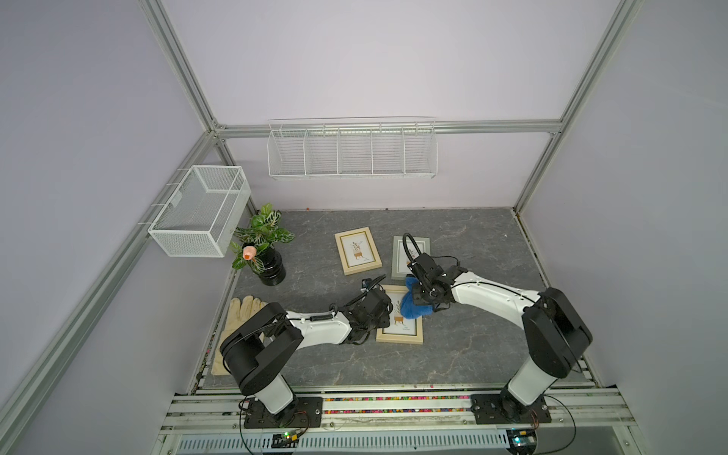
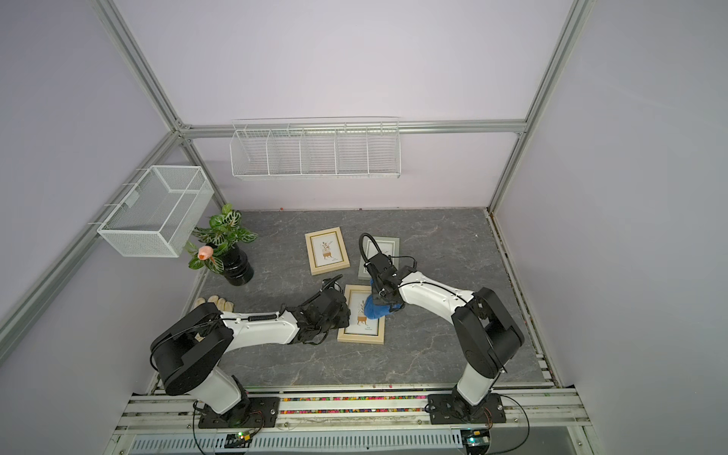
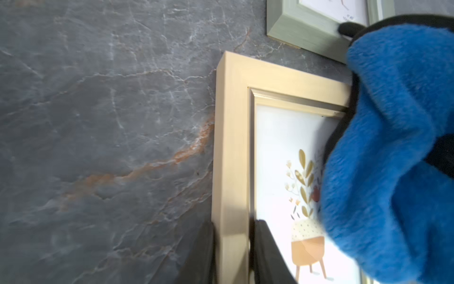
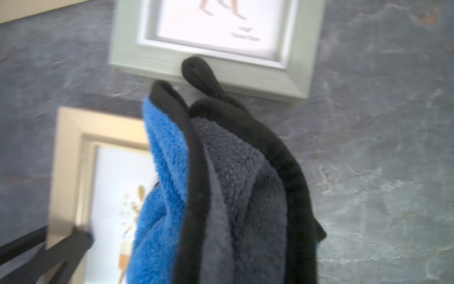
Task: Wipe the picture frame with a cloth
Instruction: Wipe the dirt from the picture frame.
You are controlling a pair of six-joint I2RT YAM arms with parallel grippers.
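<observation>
The picture frame (image 1: 400, 335) (image 2: 360, 335), gold-edged with a potted-plant print, lies flat nearest the arms. My left gripper (image 3: 233, 255) (image 1: 381, 320) is shut on its left rail (image 3: 232, 147), one finger on the outer edge and one on the inner. The cloth (image 1: 413, 306) (image 2: 376, 310), blue plush with a dark edge and grey back, hangs bunched from my right gripper (image 1: 424, 299), which is shut on it. The cloth's bottom rests on the print's upper right part (image 3: 393, 147). In the right wrist view the cloth (image 4: 167, 184) hides the fingers.
A second gold frame (image 1: 357, 250) and a grey-green frame (image 1: 401, 258) (image 4: 196, 66) lie farther back. A beige glove (image 1: 240, 311) lies at the left edge. A potted plant (image 1: 264, 244), a mesh basket (image 1: 201, 210) and a wire shelf (image 1: 352, 151) stand behind.
</observation>
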